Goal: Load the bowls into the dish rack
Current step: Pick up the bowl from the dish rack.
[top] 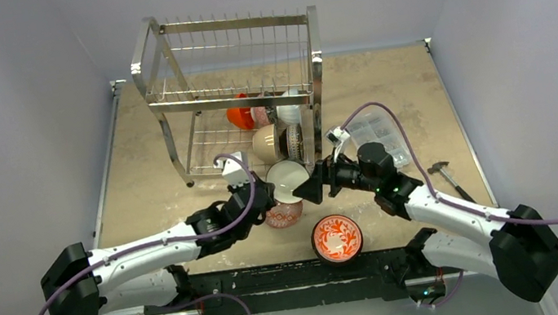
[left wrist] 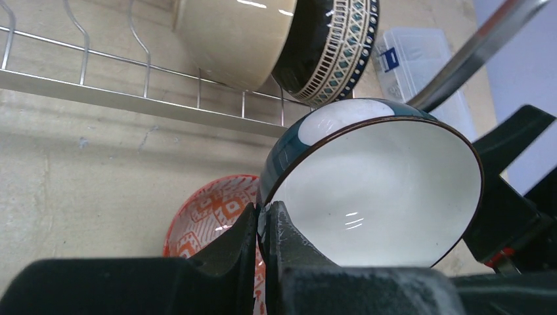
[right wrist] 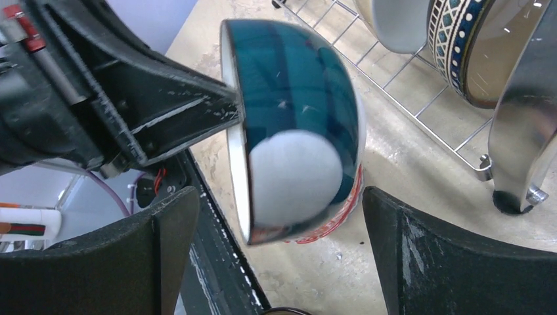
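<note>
You have a teal bowl [right wrist: 295, 79], white inside with a white patch outside; a plain tan bowl [left wrist: 230, 39]; a black bowl [left wrist: 328, 52] banded in cream and teal diamonds; an orange-and-white patterned bowl [left wrist: 210, 213].

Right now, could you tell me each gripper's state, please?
Left gripper: closed on the rim of the teal, white-lined ceramic bowl.
Right gripper: open, holding nothing.

- The left arm [top: 141, 255] stretches forward and toward the right.
- The left gripper [top: 269, 197] is pinched tight on the rim of a teal bowl [top: 289, 179].
- The right arm [top: 448, 212] reaches toward the left.
- The right gripper [top: 305, 191] has its jaws spread wide, flanking that bowl.
</note>
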Controlling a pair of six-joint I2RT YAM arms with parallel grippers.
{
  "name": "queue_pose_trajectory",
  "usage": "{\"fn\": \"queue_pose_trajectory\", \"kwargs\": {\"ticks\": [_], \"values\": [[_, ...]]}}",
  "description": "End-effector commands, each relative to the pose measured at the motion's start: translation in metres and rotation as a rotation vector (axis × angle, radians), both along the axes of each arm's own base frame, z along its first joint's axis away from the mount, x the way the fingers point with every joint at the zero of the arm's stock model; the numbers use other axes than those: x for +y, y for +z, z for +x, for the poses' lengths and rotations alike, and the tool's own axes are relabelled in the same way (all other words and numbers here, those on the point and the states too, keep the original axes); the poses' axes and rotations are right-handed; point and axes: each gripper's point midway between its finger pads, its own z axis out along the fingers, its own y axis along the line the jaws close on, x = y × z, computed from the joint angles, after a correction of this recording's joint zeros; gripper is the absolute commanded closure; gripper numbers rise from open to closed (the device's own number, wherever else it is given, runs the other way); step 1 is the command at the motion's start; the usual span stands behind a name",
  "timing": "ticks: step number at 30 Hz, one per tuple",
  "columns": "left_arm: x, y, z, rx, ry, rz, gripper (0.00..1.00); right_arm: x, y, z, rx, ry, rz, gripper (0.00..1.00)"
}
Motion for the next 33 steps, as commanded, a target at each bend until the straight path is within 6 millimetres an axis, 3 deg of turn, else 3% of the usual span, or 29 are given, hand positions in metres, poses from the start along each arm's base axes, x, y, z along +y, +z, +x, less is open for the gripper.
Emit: {"fn": "queue_pose_trajectory", "kwargs": {"ticks": [1,10,14,16,21,25,28,33], "values": [[-0.024,0.046,0.005,-0.091,-0.010,-0.109,1.00,0.002,-0.002,0.005,-0.003,-0.007,-0.002,0.07],[-0.031,0.057,-0.002,-0.119,-0.089,-0.091,1.00,0.000,-0.007,0.010,0.005,-0.029,-0.037,0.45],[-0.032,0.054,-0.005,-0.116,-0.118,-0.071,1.00,-0.001,-0.009,0.013,0.008,-0.046,-0.048,0.78],[-0.029,0.053,-0.006,-0.115,-0.116,-0.073,0.90,-0.002,-0.012,0.014,0.013,-0.051,-0.063,0.98],[-0.029,0.056,-0.009,-0.122,-0.142,-0.072,0.45,-0.005,-0.015,0.012,0.020,-0.054,-0.082,1.00],[-0.028,0.054,-0.008,-0.111,-0.146,-0.045,0.18,-0.006,-0.015,0.011,0.015,-0.051,-0.094,1.00],[-0.033,0.052,-0.011,-0.096,-0.201,-0.044,0.09,-0.007,-0.014,0.011,0.009,-0.047,-0.103,1.00],[-0.052,0.046,-0.015,-0.061,-0.381,-0.124,0.04,-0.005,-0.010,0.013,-0.012,-0.034,-0.103,1.00]]}}
